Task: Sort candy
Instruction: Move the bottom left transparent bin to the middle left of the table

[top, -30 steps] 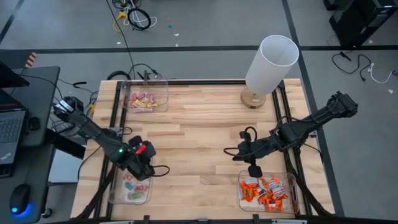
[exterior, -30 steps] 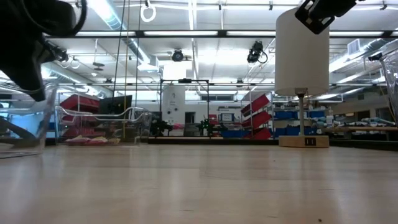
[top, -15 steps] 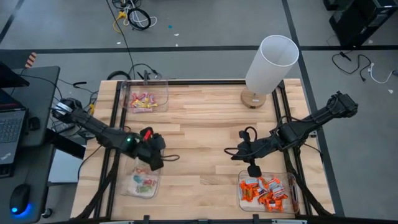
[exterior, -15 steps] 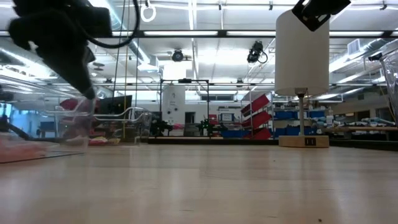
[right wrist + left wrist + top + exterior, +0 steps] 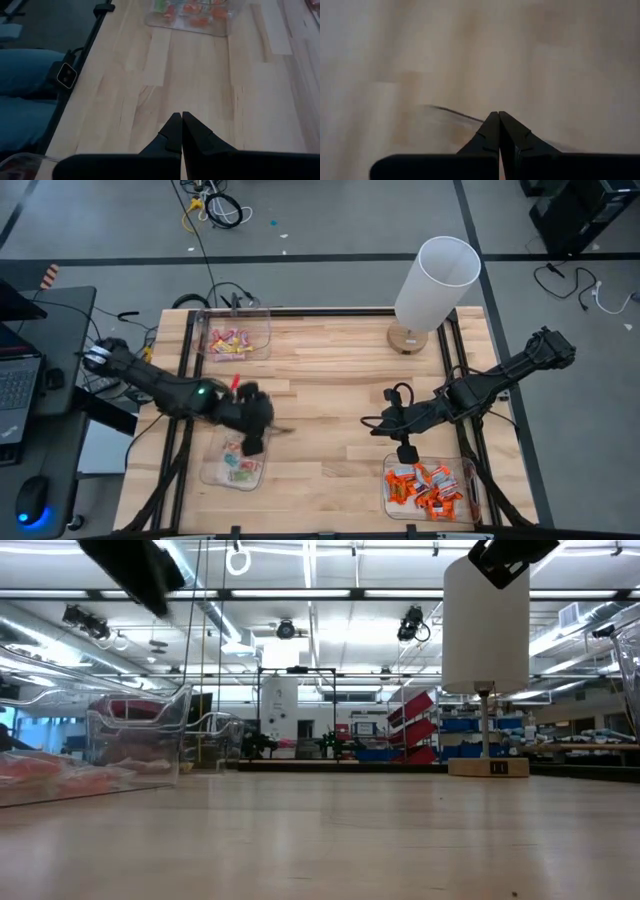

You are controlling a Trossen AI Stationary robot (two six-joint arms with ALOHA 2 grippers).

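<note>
So the left gripper (image 5: 256,442) is pinched closed with nothing in it, over a clear bin (image 5: 232,471) of pale candy (image 5: 236,467). Right gripper (image 5: 407,452), also closed and empty, sits beside the orange candy (image 5: 428,486).

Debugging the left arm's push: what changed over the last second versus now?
The left gripper, shut, swept toward the table's middle, and the clear bin of pale green-and-red candy slid with it, inward from the left edge. It is now above the bin, not gripping its wall. Unchanged: the right gripper, shut above the orange candy, the pink/yellow candy and the lamp.
</note>
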